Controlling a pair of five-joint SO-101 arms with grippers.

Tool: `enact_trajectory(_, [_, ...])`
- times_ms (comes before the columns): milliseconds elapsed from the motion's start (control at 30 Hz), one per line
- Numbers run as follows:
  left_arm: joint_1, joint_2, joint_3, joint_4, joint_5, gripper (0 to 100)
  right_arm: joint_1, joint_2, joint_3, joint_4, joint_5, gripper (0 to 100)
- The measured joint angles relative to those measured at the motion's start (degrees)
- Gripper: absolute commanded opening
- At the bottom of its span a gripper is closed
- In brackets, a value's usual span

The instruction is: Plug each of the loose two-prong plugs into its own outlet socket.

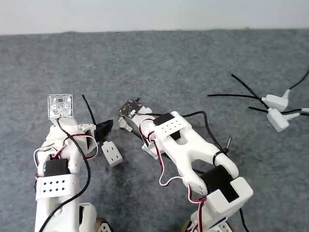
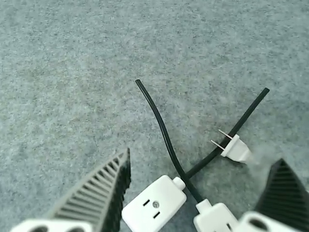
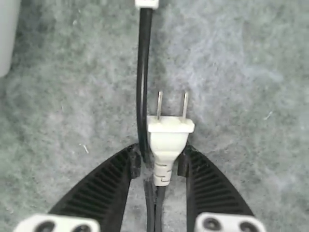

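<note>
A white two-prong plug [image 3: 168, 133] lies between the open black fingers [image 3: 113, 181] of my right gripper [image 3: 161, 157], prongs pointing away, with a black cable [image 3: 143, 72] running alongside it. In the high view that gripper [image 1: 126, 123] sits low over the grey carpet near the middle. My left gripper [image 2: 203, 162] hangs open above a white outlet socket [image 2: 154, 203], a second white socket [image 2: 217, 217] and crossing black cables; a loose plug [image 2: 234, 147] lies just beyond them. One socket [image 1: 112, 153] lies between the two arms, by the left gripper [image 1: 104, 130].
Two more white plugs [image 1: 275, 102] [image 1: 278, 120] with black cables lie at the far right of the carpet. A black cable [image 1: 207, 126] loops over the right arm. Open grey carpet [image 1: 159, 67] stretches to the back wall.
</note>
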Motion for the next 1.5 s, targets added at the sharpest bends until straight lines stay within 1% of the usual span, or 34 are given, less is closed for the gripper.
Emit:
enact_trajectory(133, [0.00,0.00,0.00,0.00,0.00,41,0.18,0.00,0.00,0.00,-0.62,14.7])
enact_trajectory(300, [0.00,0.00,0.00,0.00,0.00,41,2.11,0.00,-0.09,0.00,-5.54,14.7])
enact_trajectory(700, [0.00,0.00,0.00,0.00,0.00,41,2.64,-0.26,-0.09,0.62,-10.11,14.4])
enact_trajectory(800, [0.00,0.00,0.00,0.00,0.00,41,4.84,-1.67,0.00,0.79,-10.81,14.7])
enact_trajectory(967, [0.00,0.00,0.00,0.00,0.00,41,11.16,-3.87,0.00,0.26,-16.09,14.7])
enact_trajectory(1033, [0.00,0.00,0.00,0.00,0.00,41,11.69,-3.87,0.00,0.26,-16.62,14.7])
enact_trajectory(1200, [0.00,0.00,0.00,-0.09,0.00,41,8.97,-3.87,0.44,0.26,-15.91,14.7])
enact_trajectory(1367, [0.00,0.00,0.00,-1.05,0.00,41,1.23,-3.87,1.14,0.62,-11.96,14.7])
enact_trajectory(1500, [0.00,0.00,0.00,-1.05,0.00,41,-3.78,-3.96,3.34,0.62,-6.95,14.7])
